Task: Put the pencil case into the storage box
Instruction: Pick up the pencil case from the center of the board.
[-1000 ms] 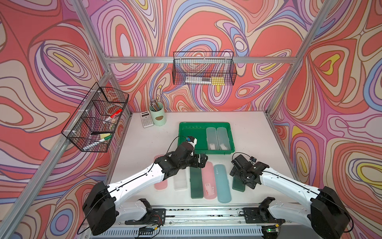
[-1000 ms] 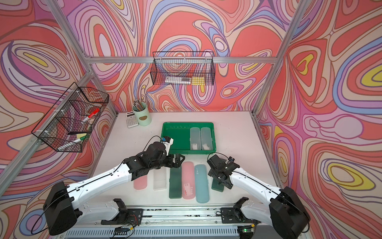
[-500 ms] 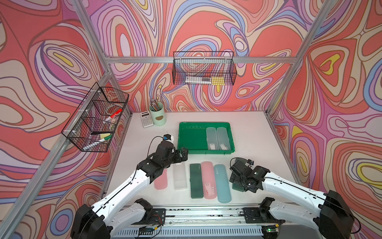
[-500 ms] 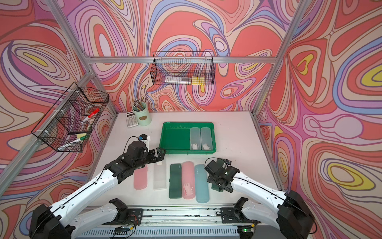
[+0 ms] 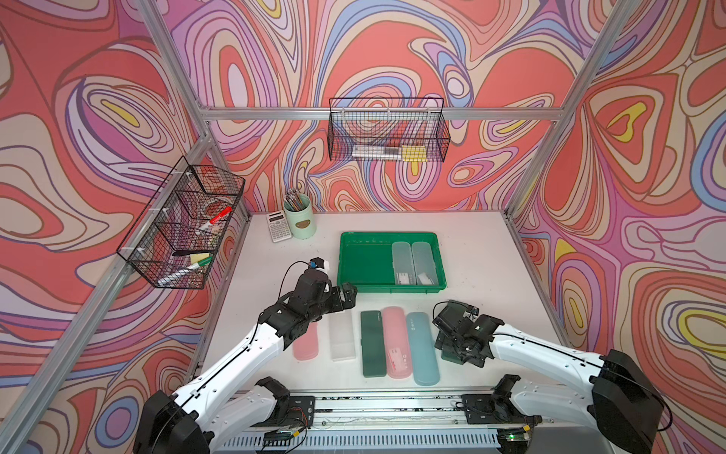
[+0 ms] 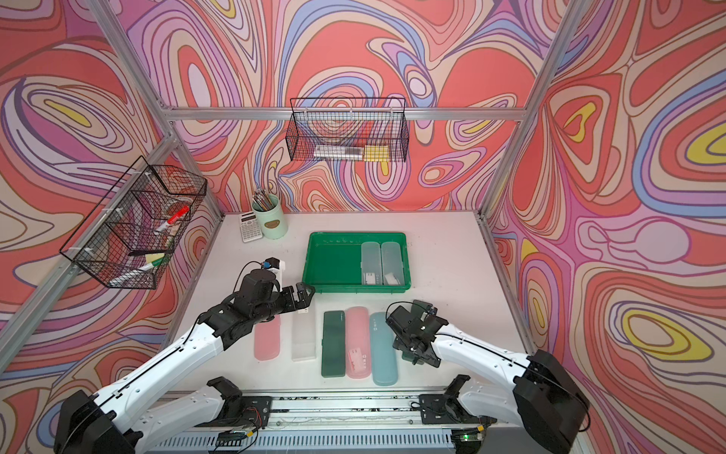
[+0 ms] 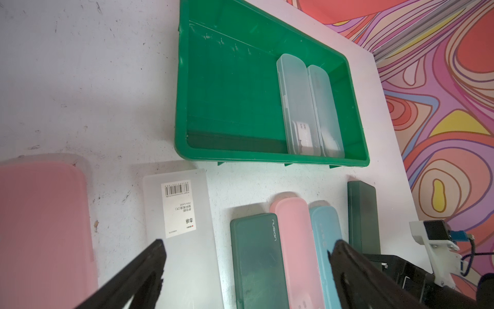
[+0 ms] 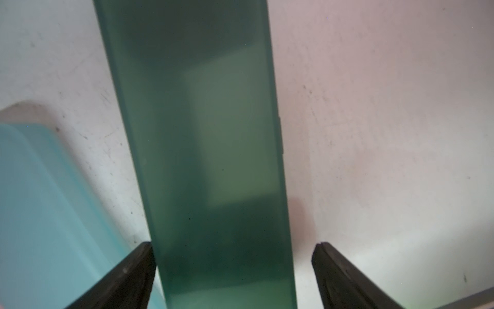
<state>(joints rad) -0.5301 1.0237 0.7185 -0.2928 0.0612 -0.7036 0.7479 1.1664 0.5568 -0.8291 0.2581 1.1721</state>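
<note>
At the right end of a row of cases on the white table (image 5: 471, 255), well short of the storage box (image 5: 365, 259): the narrow dark green pencil case (image 8: 203, 133), flat on the tabletop, just beside the light blue case (image 5: 421, 346). Straddled by the right gripper (image 8: 235, 246), released rather than clenched, with one black finger (image 8: 128, 275) right against the long edge nearer the light blue case and the opposite finger clear of the far edge, bare table between. In both top views, mostly hidden under the right wrist. Further along the row, close side by side: a slim pink case (image 5: 396, 342) and a wide dark green case (image 5: 372, 342). Then, a little apart, a frosted clear case (image 5: 342, 334) with a barcode label, and a wide pink case (image 5: 306, 346) partly under the left arm. Above the far end of the frosted clear case, near the front wall of the storage box: the left gripper (image 5: 347, 296), spread wide, holding nothing. Inside the storage box, against its right side: two translucent cases (image 5: 402, 261), parallel and touching. At the back left of the table: a calculator (image 5: 279, 226) just beside a pale green pen cup (image 5: 300, 218).
</note>
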